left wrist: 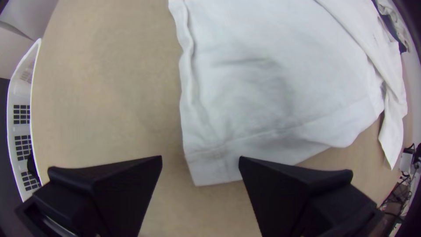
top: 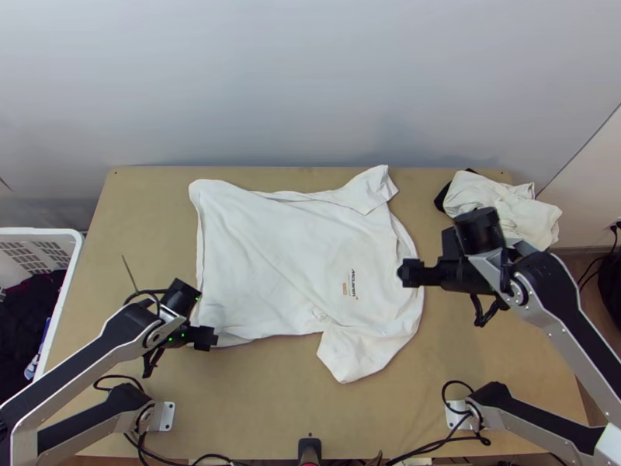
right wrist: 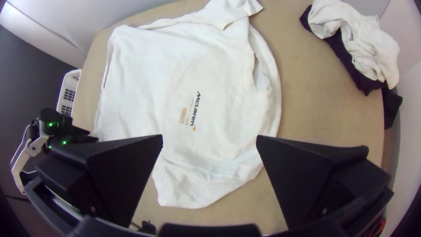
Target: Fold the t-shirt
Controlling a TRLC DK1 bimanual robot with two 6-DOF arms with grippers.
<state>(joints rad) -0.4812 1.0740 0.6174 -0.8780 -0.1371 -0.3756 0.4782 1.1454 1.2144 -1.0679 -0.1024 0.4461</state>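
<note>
The white t-shirt (top: 272, 256) lies spread with wrinkles, its hem side at left and collar side at right. One sleeve (top: 371, 189) points to the back, the other (top: 353, 353) to the near edge. My left gripper (top: 205, 339) is at the shirt's near left corner; in the left wrist view that gripper (left wrist: 201, 159) is open, with the shirt corner (left wrist: 210, 169) between and beyond its fingers. Over the collar end stands my right gripper (top: 408, 273). The right wrist view has this gripper (right wrist: 210, 137) open above the shirt (right wrist: 144, 83), holding nothing.
A bunched white cloth (top: 497, 203) with dark fabric lies at the table's back right corner. Left of the table stands a white basket (top: 66, 237) with dark clothes inside. Cables run along the near edge, and bare wood (top: 272, 396) shows in front of the shirt.
</note>
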